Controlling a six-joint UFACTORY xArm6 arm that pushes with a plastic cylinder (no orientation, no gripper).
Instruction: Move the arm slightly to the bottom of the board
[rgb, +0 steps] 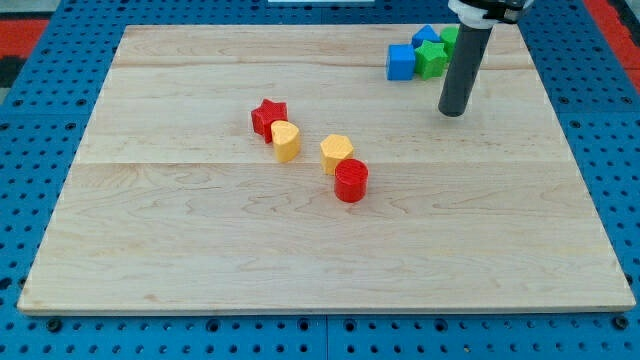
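My tip (453, 112) rests on the wooden board (200, 250) near the view's top right. It stands just below and right of a cluster of blocks: a blue cube (401, 62), a green star (432, 58), another blue block (426, 37) and a green block (450, 35) partly hidden behind the rod. In the board's middle lie a red star (268, 116) touching a yellow heart (286, 141), and a yellow hexagon (337, 153) touching a red cylinder (351, 181). The tip touches no block.
A blue pegboard table (40, 120) surrounds the board on all sides. The arm's white and black mount (485, 8) shows at the view's top right edge.
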